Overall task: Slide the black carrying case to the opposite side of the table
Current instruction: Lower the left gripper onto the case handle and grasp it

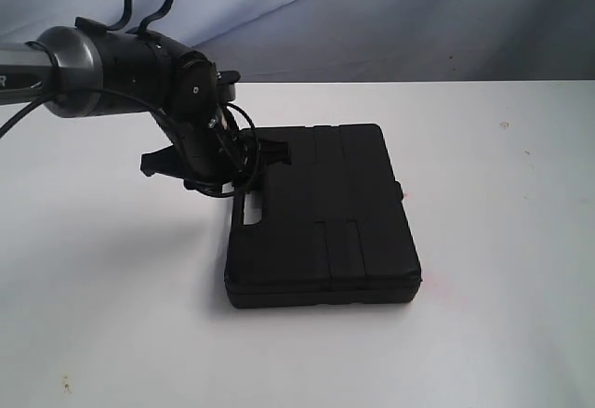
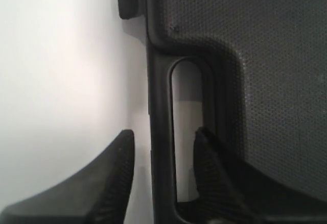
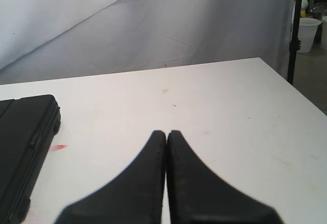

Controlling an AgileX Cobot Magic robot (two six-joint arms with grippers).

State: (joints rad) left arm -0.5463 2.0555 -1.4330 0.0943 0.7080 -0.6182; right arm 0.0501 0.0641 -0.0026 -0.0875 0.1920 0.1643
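The matte black case (image 1: 325, 222) lies flat near the middle of the white table (image 1: 483, 334), with its handle side facing left. My left gripper (image 1: 244, 185) reaches down at that side. In the left wrist view the left gripper (image 2: 164, 134) is open and straddles the handle bar (image 2: 159, 91): one finger is outside above the table, the other inside the slot (image 2: 186, 106), and a small gap shows on each side. My right gripper (image 3: 166, 132) is shut on nothing above bare table, with the case's corner (image 3: 20, 137) off to one side. It does not show in the exterior view.
A pale cloth backdrop (image 1: 390, 18) hangs behind the table. A red smudge (image 3: 57, 147) marks the tabletop by the case. In the right wrist view the table's side edge (image 3: 296, 89) drops off, with a black pole (image 3: 293, 30) and a white bucket (image 3: 309, 30) beyond it.
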